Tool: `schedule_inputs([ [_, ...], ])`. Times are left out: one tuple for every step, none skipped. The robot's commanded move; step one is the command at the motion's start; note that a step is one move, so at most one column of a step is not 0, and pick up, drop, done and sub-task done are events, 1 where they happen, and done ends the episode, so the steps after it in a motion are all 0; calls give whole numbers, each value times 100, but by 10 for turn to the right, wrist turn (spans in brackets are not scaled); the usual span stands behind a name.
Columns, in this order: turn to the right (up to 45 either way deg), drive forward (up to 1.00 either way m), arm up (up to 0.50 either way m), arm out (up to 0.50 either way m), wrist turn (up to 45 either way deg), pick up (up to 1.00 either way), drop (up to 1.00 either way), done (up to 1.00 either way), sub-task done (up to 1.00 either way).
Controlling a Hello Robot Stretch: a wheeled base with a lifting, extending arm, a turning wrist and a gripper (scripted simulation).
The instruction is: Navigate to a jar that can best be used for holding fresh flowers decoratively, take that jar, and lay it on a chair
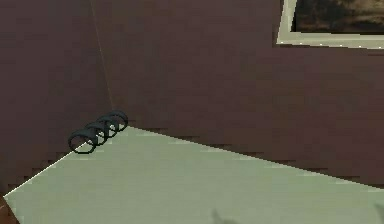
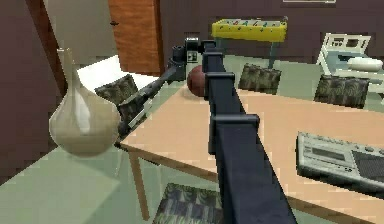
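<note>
Maroon walls [image 1: 180, 70] meet in a corner ahead, with pale floor [image 1: 200, 180] open before them. Four chairs [image 2: 258, 78] ring one wooden counter [image 2: 175, 135], which carries one ball [image 2: 197, 80] and one grey box [image 2: 340, 160]. We see one cream jar [image 2: 85, 115] hanging past the counter's corner, clear of the floor. Our claw [image 2: 127, 122] grasps it on the side nearest the counter.

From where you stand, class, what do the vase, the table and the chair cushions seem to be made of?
Vase: probably glazed ceramic, judging by its smooth cream surface with a soft shine.
Table: likely wood or wood veneer, with a flat matte tan top and no clear grain.
Chair cushions: seemingly woven fabric, with a dark mottled pattern and no shine.
</note>
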Motion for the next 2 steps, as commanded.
schedule_inputs([
  [0, 0, 0, 0, -60, 0, 0, 0, 0],
  [0, 0, 0, -48, 0, 0, 0, 0, 0],
])
